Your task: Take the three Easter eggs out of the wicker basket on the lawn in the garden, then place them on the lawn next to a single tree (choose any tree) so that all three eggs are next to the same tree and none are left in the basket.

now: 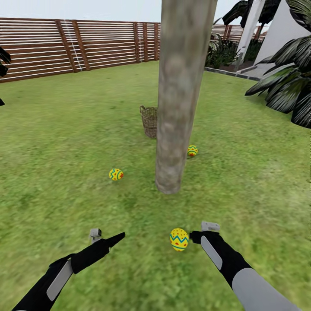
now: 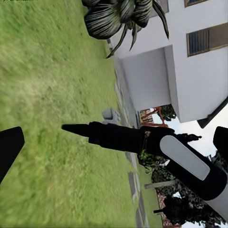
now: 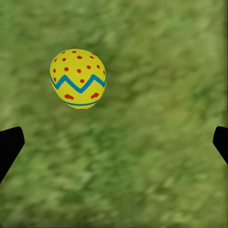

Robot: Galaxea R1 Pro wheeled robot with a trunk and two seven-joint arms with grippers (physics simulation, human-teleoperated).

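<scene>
The tree's thick grey-beige trunk (image 1: 177, 108) rises from the lawn (image 1: 65, 129) in the middle of the head view. Partly hidden behind the trunk, on its far left side, stands the wicker basket (image 1: 149, 121); its inside is not visible. One Easter egg (image 1: 115, 174) lies left of the trunk, and another (image 1: 192, 150) lies just right of it. A third egg (image 1: 179, 239) (image 3: 77, 79) shows against the grass right beside my right gripper (image 1: 195, 236), which is open with its fingertips (image 3: 9, 147) wide apart and clear of the egg. My left gripper (image 1: 117, 237) is open and empty, fingertip (image 2: 9, 149) over grass.
A brown slat fence (image 1: 65, 47) closes the far side. Dark palm fronds (image 1: 285, 86) reach in at the right, with a white house (image 2: 190, 80) and grey paving (image 1: 255, 73) behind them. Open grass lies on all sides of the trunk.
</scene>
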